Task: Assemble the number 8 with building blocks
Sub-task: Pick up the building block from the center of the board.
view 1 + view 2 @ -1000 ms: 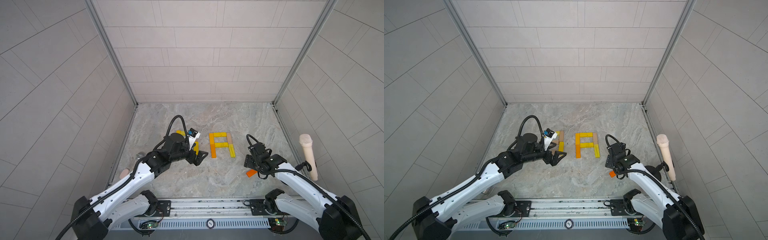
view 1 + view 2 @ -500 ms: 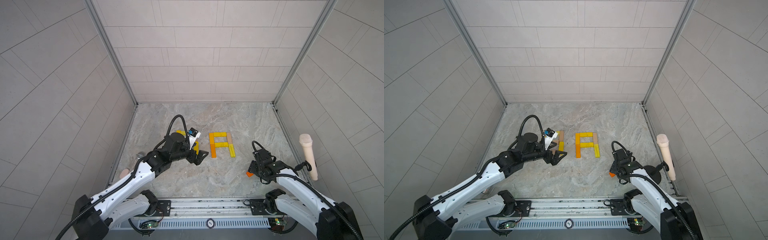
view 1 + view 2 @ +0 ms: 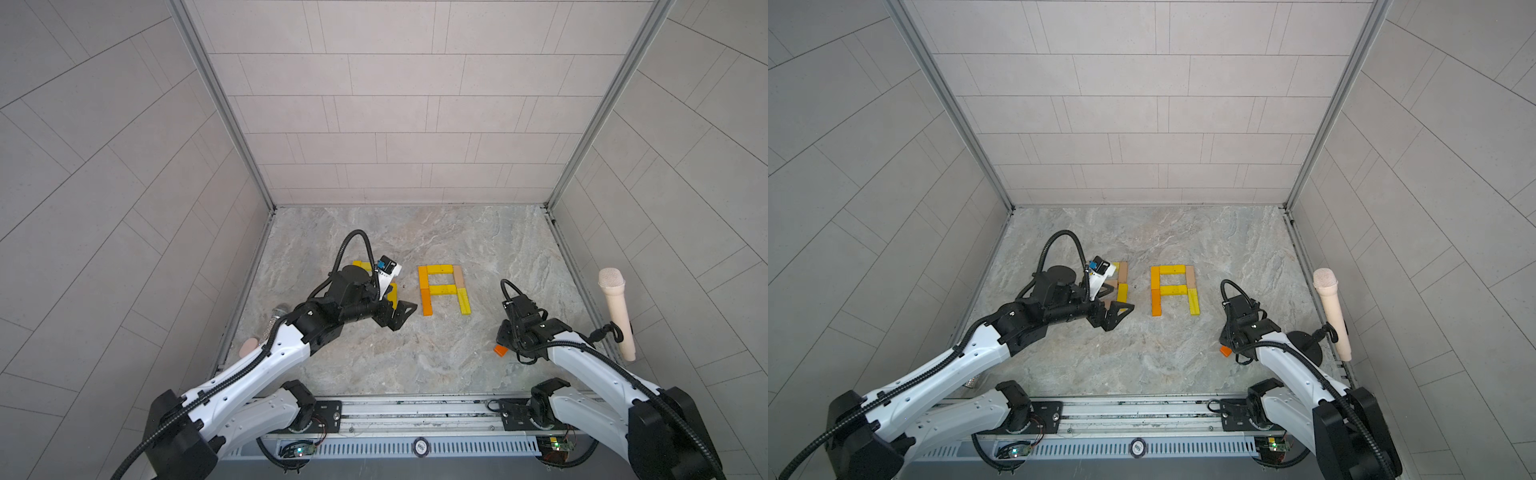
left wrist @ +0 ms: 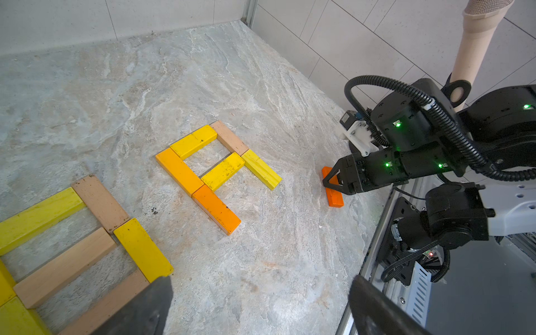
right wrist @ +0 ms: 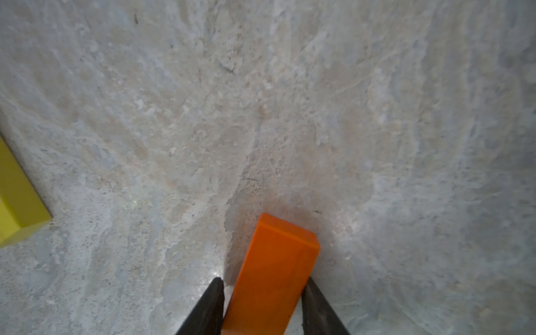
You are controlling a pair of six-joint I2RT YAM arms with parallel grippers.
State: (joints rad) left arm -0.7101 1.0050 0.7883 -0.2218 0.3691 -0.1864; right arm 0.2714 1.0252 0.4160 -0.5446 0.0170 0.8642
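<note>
Orange block (image 5: 272, 272), right of the unfinished 8 (image 3: 444, 289), lies pinched in the right gripper (image 5: 263, 279); left gripper (image 4: 259, 278), left of the 8, gapes empty

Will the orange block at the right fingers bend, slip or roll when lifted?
The block looks like solid wood, so probably stiff and light. Flat sides: unlikely to roll. Its smooth paint might slip in the fingers.

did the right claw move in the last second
Yes: the right claw dropped toward the front rail, away from the unfinished 8, to straddle the orange block.
</note>
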